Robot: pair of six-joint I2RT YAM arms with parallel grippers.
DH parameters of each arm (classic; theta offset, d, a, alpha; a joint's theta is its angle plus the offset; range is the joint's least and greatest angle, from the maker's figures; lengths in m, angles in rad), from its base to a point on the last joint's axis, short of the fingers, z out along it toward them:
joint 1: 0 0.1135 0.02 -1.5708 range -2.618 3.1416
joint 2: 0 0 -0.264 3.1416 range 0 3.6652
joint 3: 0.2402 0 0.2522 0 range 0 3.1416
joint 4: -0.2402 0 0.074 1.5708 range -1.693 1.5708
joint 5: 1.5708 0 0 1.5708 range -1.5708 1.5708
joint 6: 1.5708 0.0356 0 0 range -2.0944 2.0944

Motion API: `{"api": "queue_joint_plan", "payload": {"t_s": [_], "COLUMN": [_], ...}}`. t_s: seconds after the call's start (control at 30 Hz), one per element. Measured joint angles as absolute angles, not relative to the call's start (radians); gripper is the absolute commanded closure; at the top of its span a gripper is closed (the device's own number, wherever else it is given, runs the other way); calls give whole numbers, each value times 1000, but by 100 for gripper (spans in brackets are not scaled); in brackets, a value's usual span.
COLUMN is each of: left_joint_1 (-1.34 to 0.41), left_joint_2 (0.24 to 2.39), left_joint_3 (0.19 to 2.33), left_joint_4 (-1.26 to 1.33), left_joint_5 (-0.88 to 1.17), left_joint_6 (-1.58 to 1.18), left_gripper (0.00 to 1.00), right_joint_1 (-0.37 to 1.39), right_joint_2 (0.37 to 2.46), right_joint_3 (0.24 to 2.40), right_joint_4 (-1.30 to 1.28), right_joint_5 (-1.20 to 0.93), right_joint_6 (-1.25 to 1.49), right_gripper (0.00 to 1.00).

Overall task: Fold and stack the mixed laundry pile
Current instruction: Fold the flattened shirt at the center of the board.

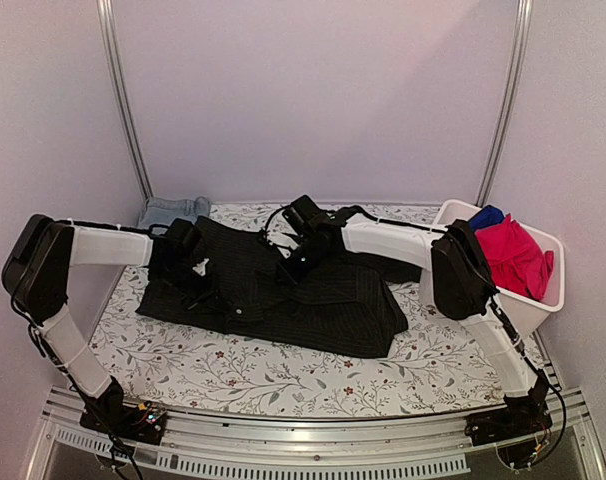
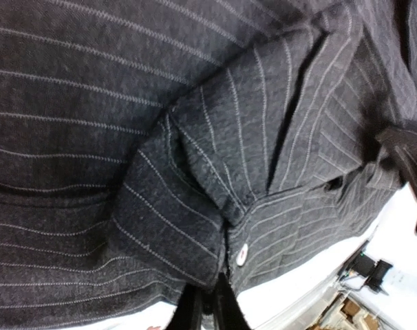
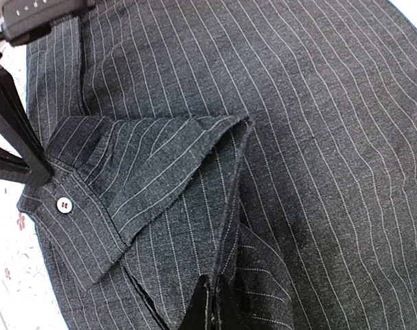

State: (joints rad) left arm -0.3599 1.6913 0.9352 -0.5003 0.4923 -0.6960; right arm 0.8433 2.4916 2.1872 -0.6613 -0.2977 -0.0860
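The black pinstriped shirt lies spread across the middle of the floral table cover. My left gripper is down on its left part. In the left wrist view that gripper is shut on a folded edge of the shirt, beside a white button. My right gripper sits near the shirt's middle. The right wrist view has it shut on a raised fold of the shirt. A light blue denim piece lies at the back left. Red-pink cloth and royal blue cloth sit in the bin.
A white plastic bin stands at the table's right edge, just behind the right arm's elbow. The floral table cover shows bare in front of the shirt. Pale walls close in the back and sides.
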Motion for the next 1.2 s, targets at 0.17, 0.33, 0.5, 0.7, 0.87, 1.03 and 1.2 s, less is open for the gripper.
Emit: {"api": "queue_joint_plan", "payload": {"t_s": [0.17,0.33,0.5,0.7,0.87,1.03,1.2], "left_joint_1": [-357,-332,-272,-187,-151,-120,-58], "left_joint_2": [1717,1794,1834,1905,1973,1991,1933], "left_joint_3": [1043,1277,1451,1554,1559,1557,1444], "left_joint_4": [-567,-691,-802,-907,-970,-983,-876], "left_joint_5": [455,381,278,220,196,212,297], "left_joint_6": [-624,-452,-274,-125,-86,-92,-159], "left_gripper": [100,100,100,100,93,72,58], "right_joint_1": [828,786,752,758,827,875,859], "right_joint_2": [2452,2332,2189,2135,2200,2278,2314], "right_joint_3": [2144,2011,1857,1794,1849,1855,1844], "right_joint_4": [-649,-606,-520,-432,-452,-510,-580], "right_joint_5": [-300,-300,-286,-366,-411,-395,-342], "right_joint_6": [-74,-51,-33,-27,-51,-65,-65], "right_gripper": [100,100,100,100,100,100,100]}}
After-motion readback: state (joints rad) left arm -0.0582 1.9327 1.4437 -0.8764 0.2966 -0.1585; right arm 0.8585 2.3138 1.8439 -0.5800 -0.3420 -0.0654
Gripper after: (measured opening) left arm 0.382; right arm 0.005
